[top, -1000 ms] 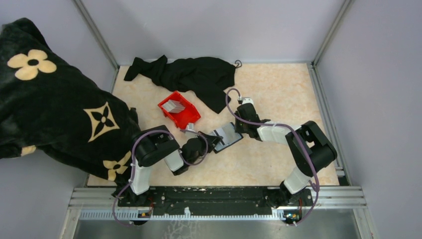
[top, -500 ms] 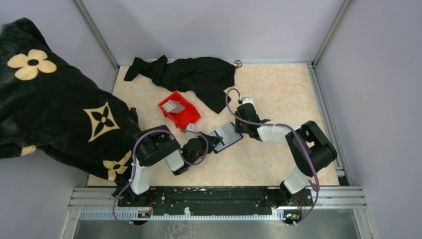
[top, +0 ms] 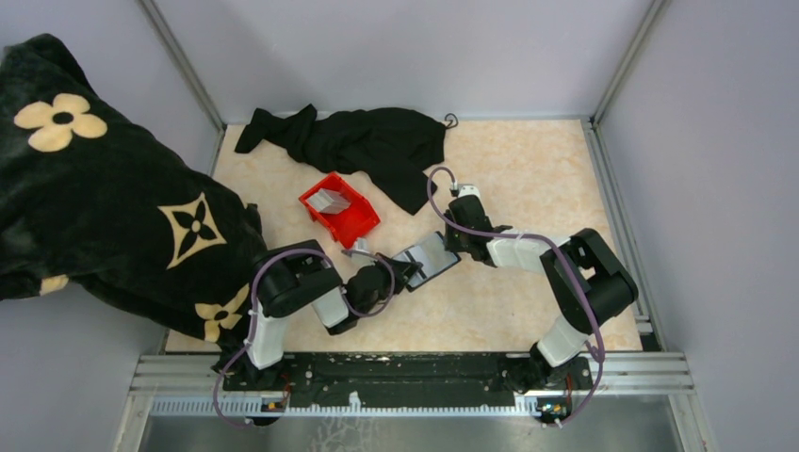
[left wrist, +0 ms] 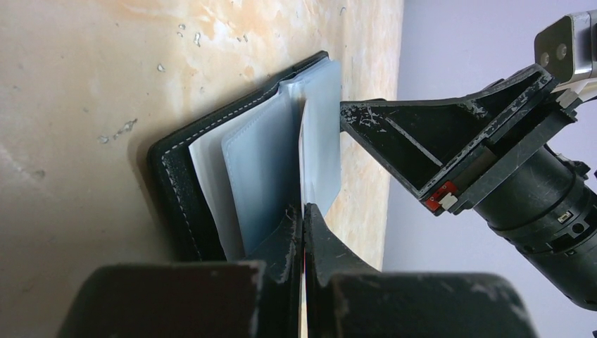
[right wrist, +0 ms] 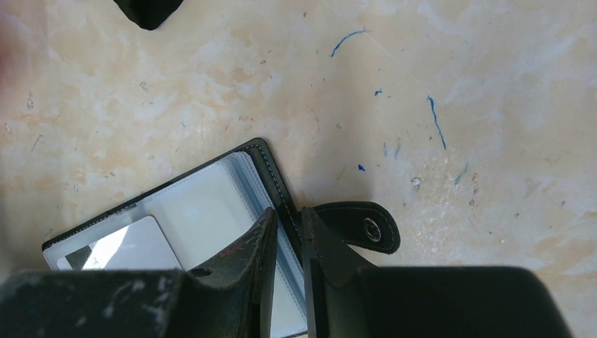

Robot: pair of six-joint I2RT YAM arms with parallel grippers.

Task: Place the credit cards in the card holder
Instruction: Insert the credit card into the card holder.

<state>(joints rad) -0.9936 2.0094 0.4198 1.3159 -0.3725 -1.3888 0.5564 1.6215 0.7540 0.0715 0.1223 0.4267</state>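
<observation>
The black card holder (top: 432, 254) lies open on the table between both grippers, its clear sleeves (left wrist: 260, 162) fanned up. My left gripper (left wrist: 303, 208) is shut on a thin card seen edge-on, which points into the sleeves. In the right wrist view that grey-white card (right wrist: 137, 246) sits partly in a sleeve. My right gripper (right wrist: 287, 215) is slightly open at the holder's stitched black cover edge (right wrist: 271, 176), beside the snap strap (right wrist: 362, 227). More credit cards (top: 330, 200) stand in the red bin (top: 353, 224).
A black cloth (top: 367, 141) lies at the back of the table. A large black blanket with tan flowers (top: 94, 207) drapes over the left side next to the left arm. A small grey part of the left arm's wrist is by the bin's near corner.
The left gripper has shifted very slightly toward the near side. The holder and the right arm stay where they were.
</observation>
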